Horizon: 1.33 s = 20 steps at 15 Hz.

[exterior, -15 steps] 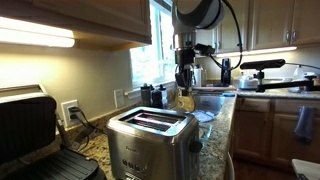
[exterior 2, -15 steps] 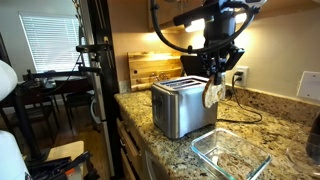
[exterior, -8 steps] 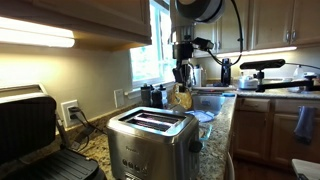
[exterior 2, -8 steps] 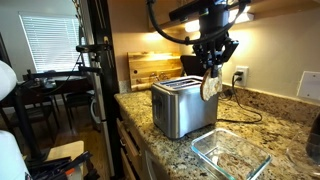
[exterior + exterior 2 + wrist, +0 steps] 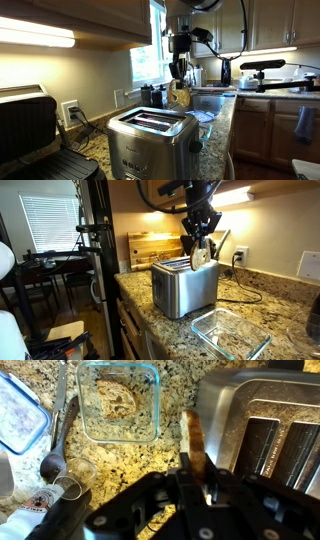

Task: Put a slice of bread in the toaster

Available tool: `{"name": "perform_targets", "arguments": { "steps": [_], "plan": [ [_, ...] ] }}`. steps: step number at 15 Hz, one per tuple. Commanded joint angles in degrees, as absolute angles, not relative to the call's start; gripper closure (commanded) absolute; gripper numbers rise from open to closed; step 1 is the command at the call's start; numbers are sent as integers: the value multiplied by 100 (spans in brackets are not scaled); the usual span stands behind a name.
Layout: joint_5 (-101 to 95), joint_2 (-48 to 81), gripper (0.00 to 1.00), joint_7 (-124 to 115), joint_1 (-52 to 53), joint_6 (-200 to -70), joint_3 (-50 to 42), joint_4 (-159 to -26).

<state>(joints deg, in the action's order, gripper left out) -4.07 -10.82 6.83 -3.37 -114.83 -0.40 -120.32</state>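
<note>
My gripper (image 5: 180, 72) (image 5: 200, 238) is shut on the slice of bread (image 5: 180, 97), which hangs edge-down below the fingers. In an exterior view the tan slice (image 5: 200, 256) hangs just above the far end of the steel toaster (image 5: 183, 287). The toaster (image 5: 150, 135) stands on the granite counter with two long empty top slots. In the wrist view the slice (image 5: 193, 442) stands between my fingers, gripper (image 5: 195, 475), beside the toaster's rounded corner (image 5: 262, 430), left of the slots.
A black grill press (image 5: 35, 130) stands beside the toaster. A glass dish (image 5: 118, 400) holds another piece of bread; it also shows on the counter's front (image 5: 230, 335). A blue-lidded container (image 5: 15, 415), a spoon (image 5: 55, 440) and a wooden board (image 5: 152, 250) are nearby.
My gripper has risen and moved sideways with the bread, from beside the toaster's end to just above its top edge.
</note>
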Motion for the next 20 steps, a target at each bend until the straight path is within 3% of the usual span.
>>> {"name": "perform_targets", "arguments": {
  "steps": [1,20],
  "plan": [
    [-611,-1587,93,214,-146,-11232,137,-12332],
    [-627,-1518,93,-523,131,-10968,554,-12199]
  ]
}}
